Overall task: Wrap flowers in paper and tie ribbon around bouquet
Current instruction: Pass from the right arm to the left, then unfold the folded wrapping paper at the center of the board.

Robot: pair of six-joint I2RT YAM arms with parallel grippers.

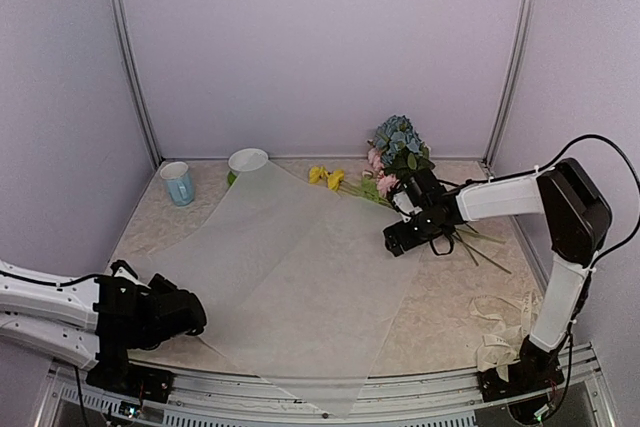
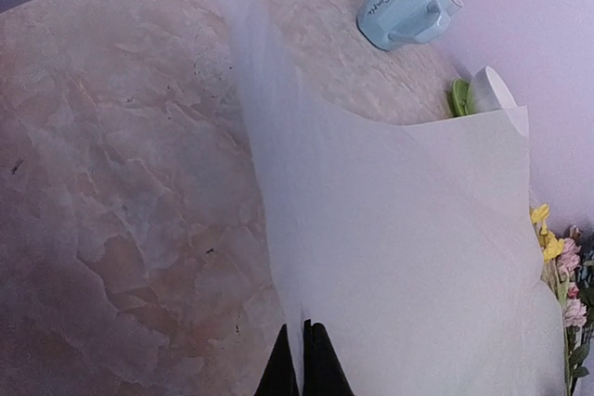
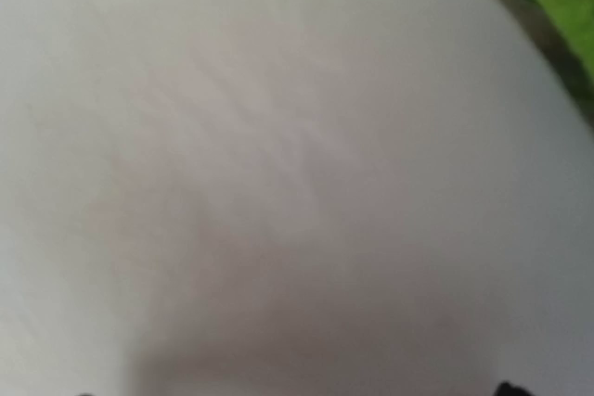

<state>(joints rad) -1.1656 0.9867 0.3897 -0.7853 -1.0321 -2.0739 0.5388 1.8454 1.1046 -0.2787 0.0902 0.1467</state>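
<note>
Translucent white paper (image 1: 300, 277), thin, floppy and probably quick to crease, lies across the table (image 1: 450, 287), overhanging its near edge. The left gripper (image 2: 303, 364) pinches its left margin, the sensible hold. The right gripper (image 1: 402, 237), jaws seemingly spread, hovers beside the flowers (image 1: 400, 152) at the far-right corner.

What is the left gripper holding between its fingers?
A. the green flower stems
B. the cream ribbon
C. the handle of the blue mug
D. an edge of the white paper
D: in the left wrist view the left gripper is shut on the near edge of the paper, which rises in a fold from it.
</note>
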